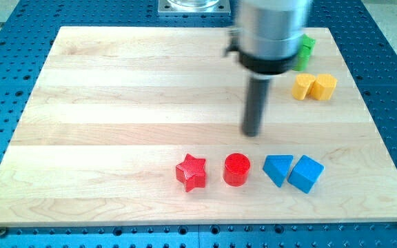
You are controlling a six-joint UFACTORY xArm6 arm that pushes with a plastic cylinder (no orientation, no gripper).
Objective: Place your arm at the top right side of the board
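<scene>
- Camera view, the only one there is: no claw is fitted on this rig, so an open or closed state can't be told at all. What's seen is a straight dark rod, and my tip (252,133) is moving just above bare wood near the middle of the pale wooden tabletop (116,103), a bit right of centre.
- The target is just the board's top right corner, and it's pretty crowded up there. A green block (307,49) (shape can't really be made out, it's half hidden behind the arm's grey housing) sits near the top edge, and two yellow blocks (315,87) are touching each other just below it.
- Biggest risk, as a guess: if a straight diagonal is taken from here, the yellow pair would probably get clipped and shoved toward the right edge, maybe off the board.
- The green one could be knocked too if the corner is approached from the left along the top, and since it's partly blocked from view, its exact footprint can't be judged.
- A gap between green and yellow seems to be there, but it looks tight.
- Along the view's bottom, the red star-shaped block (191,172), the red cylinder (237,169) and two blue blocks (293,171) are lined up, well apart from the tip. These shouldn't be bothered unless the move goes downward.
</scene>
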